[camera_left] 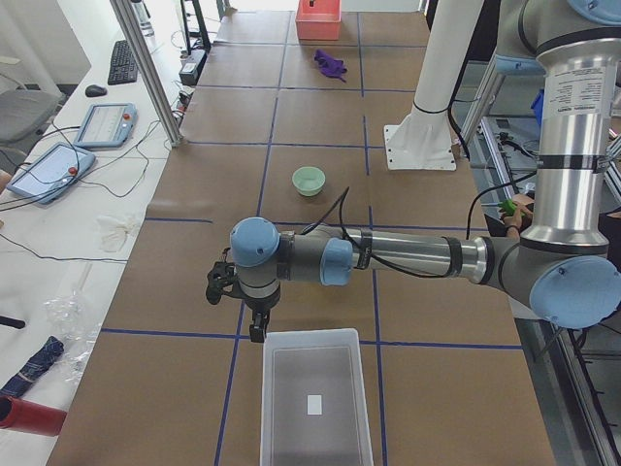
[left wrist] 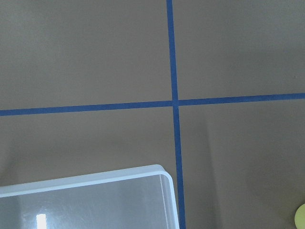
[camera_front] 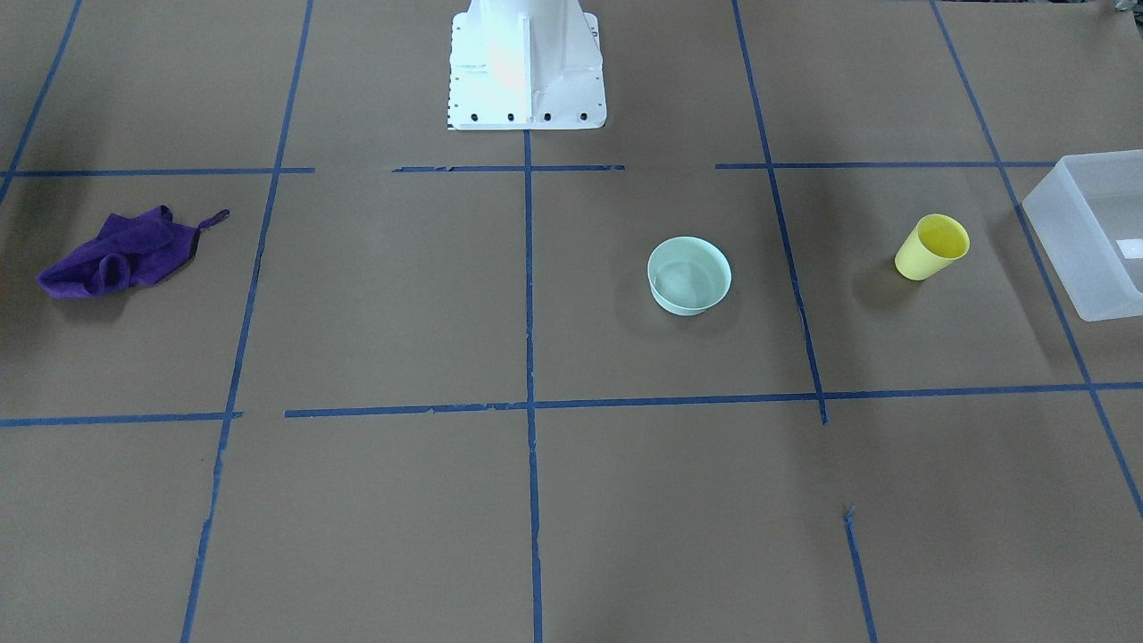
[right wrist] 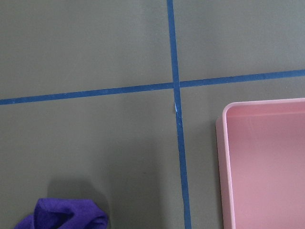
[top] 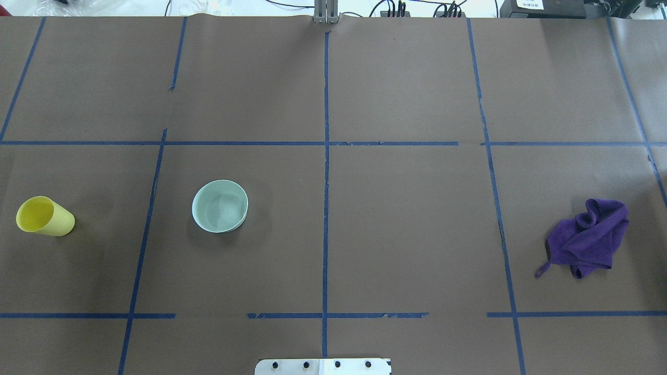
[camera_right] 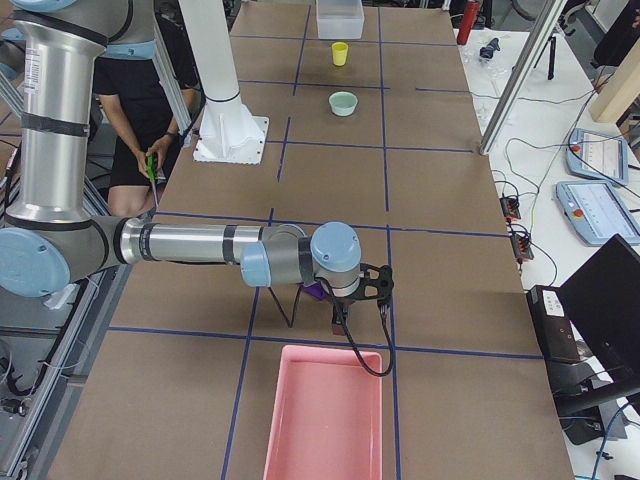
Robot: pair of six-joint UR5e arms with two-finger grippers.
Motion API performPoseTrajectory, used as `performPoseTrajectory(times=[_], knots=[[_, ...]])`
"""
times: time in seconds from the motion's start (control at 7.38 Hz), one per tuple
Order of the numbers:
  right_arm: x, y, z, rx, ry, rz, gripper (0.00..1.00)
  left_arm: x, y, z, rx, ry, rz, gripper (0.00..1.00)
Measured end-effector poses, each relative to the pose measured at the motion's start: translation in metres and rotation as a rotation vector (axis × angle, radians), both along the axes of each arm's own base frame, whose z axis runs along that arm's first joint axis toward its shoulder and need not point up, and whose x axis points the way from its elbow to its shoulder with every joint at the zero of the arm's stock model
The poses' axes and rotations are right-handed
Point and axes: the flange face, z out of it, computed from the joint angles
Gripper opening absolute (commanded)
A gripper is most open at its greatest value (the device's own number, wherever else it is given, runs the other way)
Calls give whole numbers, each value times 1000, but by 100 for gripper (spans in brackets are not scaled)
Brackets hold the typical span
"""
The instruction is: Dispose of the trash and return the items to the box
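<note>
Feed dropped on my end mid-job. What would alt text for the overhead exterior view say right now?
A yellow cup stands upright at the far left of a brown paper-covered table marked with blue tape lines, with a pale green bowl to its right. A crumpled purple cloth lies far over on the right side.

The cup point(camera_front: 931, 247) is smooth plastic, the box point(camera_front: 1072, 259) frosted plastic, the rag point(camera_front: 120, 254) soft cloth, the table cover point(camera_front: 402, 313) matt paper.

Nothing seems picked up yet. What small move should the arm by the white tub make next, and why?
Probably swing the left fingers over to the yellow cup: it stands on the table beside the box, not in it, nearest that arm.
</note>
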Motion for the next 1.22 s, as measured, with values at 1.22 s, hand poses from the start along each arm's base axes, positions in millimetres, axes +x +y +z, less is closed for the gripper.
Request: performPoseTrajectory(times=[1.22], knots=[[0, -1, -8, 9, -10, 8, 100, 99, 51, -40, 55, 107, -102, 100]])
